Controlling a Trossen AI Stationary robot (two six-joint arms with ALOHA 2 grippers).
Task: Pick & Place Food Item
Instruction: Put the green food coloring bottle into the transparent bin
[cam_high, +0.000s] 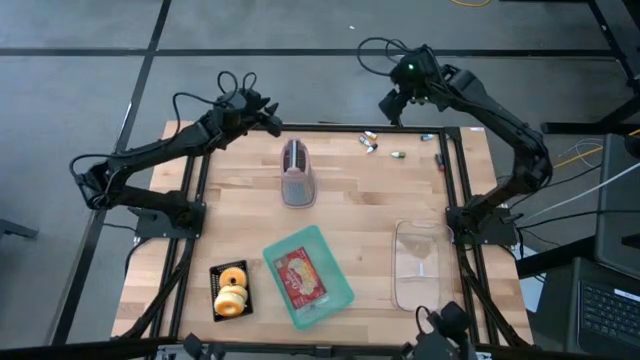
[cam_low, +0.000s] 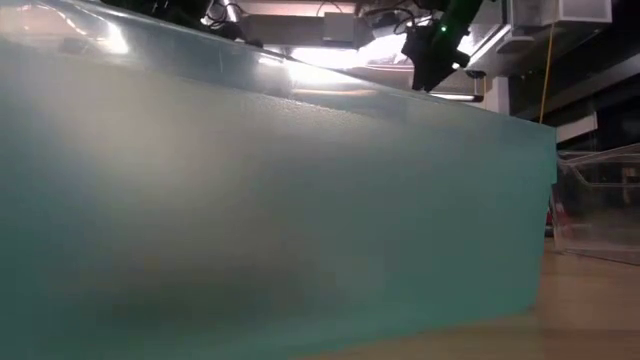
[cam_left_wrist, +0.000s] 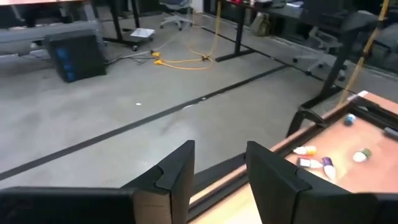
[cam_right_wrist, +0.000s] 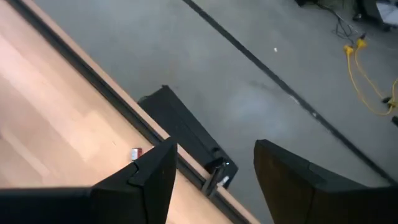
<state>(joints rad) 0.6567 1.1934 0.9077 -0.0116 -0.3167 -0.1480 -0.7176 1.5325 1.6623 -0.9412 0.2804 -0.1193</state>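
Two glazed doughnuts (cam_high: 231, 290) lie on a small black tray near the table's front left. A red-wrapped food packet (cam_high: 300, 276) lies in a teal container (cam_high: 335, 300) at the front middle; that container's wall (cam_low: 260, 220) fills the low view. My left gripper (cam_high: 272, 125) hangs open over the table's far edge, left of the middle, with nothing between its fingers (cam_left_wrist: 177, 177). My right gripper (cam_high: 390, 110) is raised beyond the far edge toward the right, also open and holding nothing (cam_right_wrist: 214, 155).
A grey-pink toaster-like object (cam_high: 297, 172) stands at the far middle. A clear plastic container (cam_high: 418, 265) sits at the front right, also seen in the low view (cam_low: 600, 200). Several small bottles (cam_high: 372, 143) lie along the far edge (cam_left_wrist: 314, 160). Black frame rails border the table.
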